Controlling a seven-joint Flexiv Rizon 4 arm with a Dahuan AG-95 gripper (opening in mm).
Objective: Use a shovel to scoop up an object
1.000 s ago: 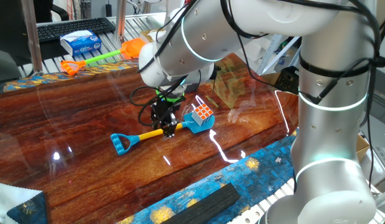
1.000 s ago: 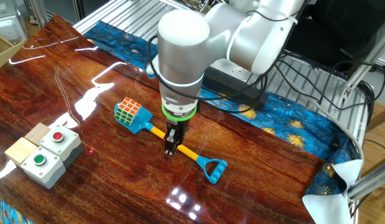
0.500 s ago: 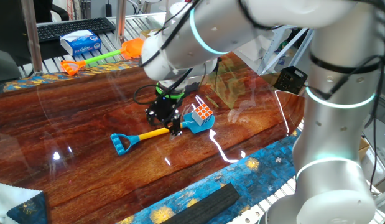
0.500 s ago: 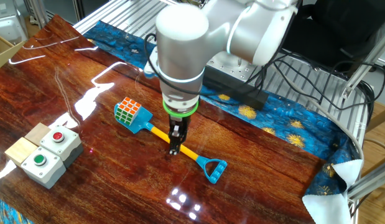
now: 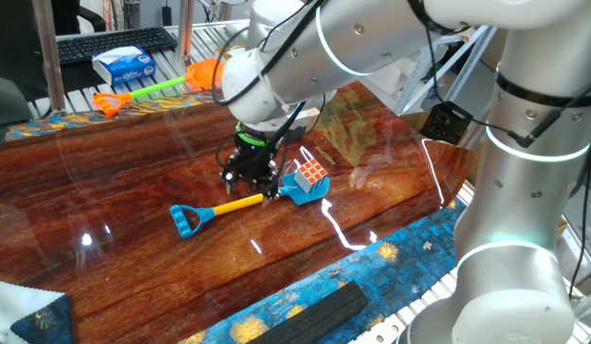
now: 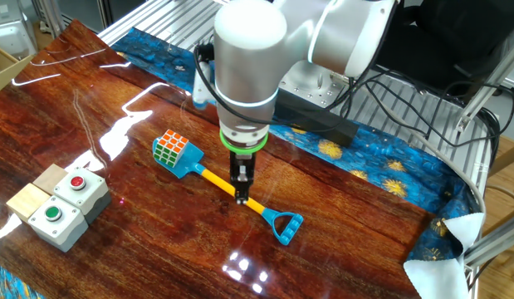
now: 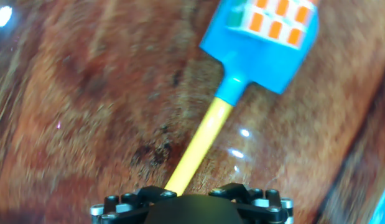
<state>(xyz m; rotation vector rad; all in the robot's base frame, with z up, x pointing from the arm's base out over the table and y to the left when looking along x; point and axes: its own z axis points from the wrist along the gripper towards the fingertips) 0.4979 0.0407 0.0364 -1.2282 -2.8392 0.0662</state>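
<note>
We see the pincer (image 6: 241, 198) open above the toy shovel's (image 6: 232, 193) yellow shaft. Light, slick plastic; we judge the Rubik's cube (image 6: 170, 148) on the blade could tip it

The shovel (image 6: 227, 192) lies flat on the table (image 6: 115, 249), and the object (image 6: 170, 149) sits on its blade. The gripper (image 6: 242, 196) stands over the middle of the shaft (between blade and handle). Two button boxes (image 6: 59, 203) sit well apart from the blade. A second shovel (image 5: 161, 88) lies beyond the table's far edge, beside a packet (image 5: 124, 66).
</note>
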